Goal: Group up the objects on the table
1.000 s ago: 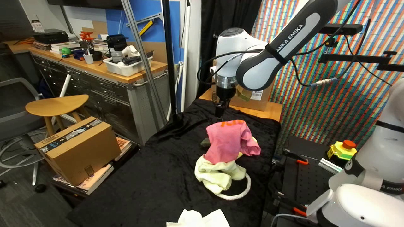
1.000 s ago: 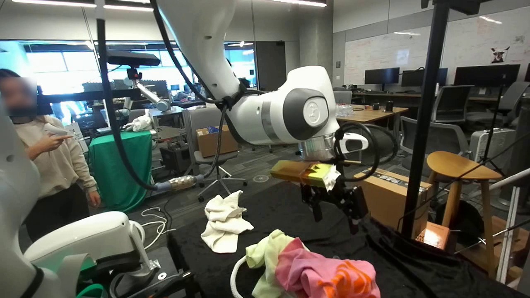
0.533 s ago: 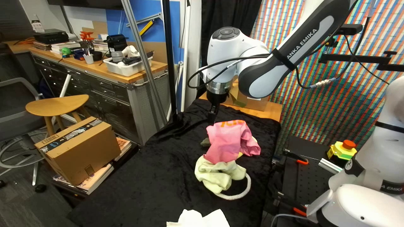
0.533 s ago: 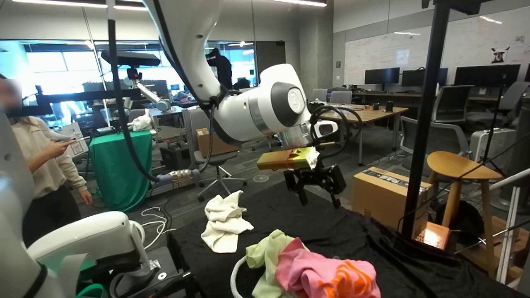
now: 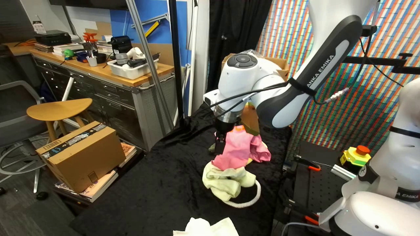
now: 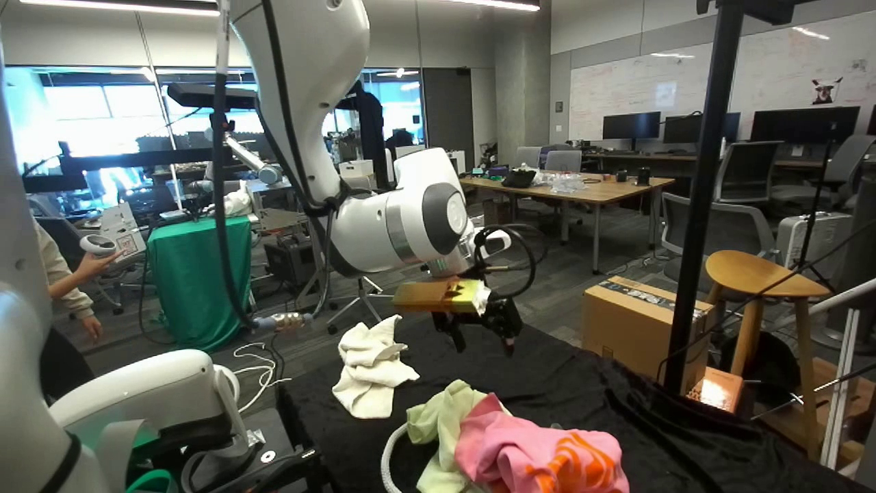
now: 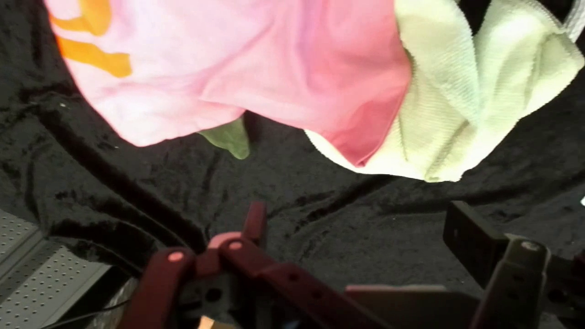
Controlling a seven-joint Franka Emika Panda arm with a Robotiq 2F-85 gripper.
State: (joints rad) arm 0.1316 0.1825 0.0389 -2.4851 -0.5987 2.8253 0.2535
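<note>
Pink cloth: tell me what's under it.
In the wrist view, a pale green cloth and a dark green tip peek from under the pink cloth; anything else beneath is covered.

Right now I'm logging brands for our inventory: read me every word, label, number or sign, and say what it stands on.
"ANKA EMIKA": arm, start hidden by a strap.
"A EMIKA": dark band at right in an exterior view; start unseen.
Pink cloth: orange print too creased to read.
Taped box: print too blurred.
Whiteboard: writing too faint.
Other labels: too small to read.
</note>
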